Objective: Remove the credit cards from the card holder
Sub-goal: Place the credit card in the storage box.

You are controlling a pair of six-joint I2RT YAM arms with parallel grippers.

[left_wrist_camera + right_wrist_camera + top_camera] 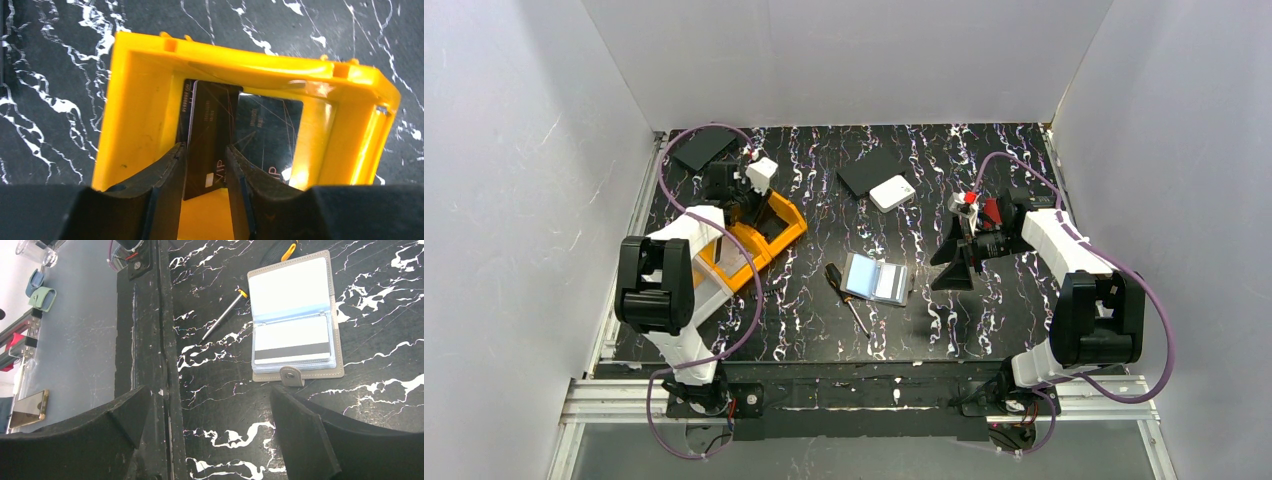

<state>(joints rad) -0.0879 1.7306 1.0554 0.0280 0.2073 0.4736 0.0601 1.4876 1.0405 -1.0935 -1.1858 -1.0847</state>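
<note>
The card holder (876, 279) lies open and flat in the middle of the table, with its snap tab (291, 375) toward my right gripper. A pale credit card with a black stripe (292, 342) sits in its clear sleeve. My right gripper (952, 268) hovers just right of the holder, open and empty (210, 400). My left gripper (749, 205) hangs over the yellow tray (145, 115). Its jaws are parted (206, 150), and a dark card marked VIP (210, 135) stands loosely tilted between them. Another dark VIP card (270, 130) lies flat in the tray.
A screwdriver (847, 297) lies just left of the holder. A white square box (891, 193) and a flat black rectangle (871, 170) sit behind it, and another black rectangle (703, 148) is at the back left. The table's near edge (165, 365) runs beside my right gripper.
</note>
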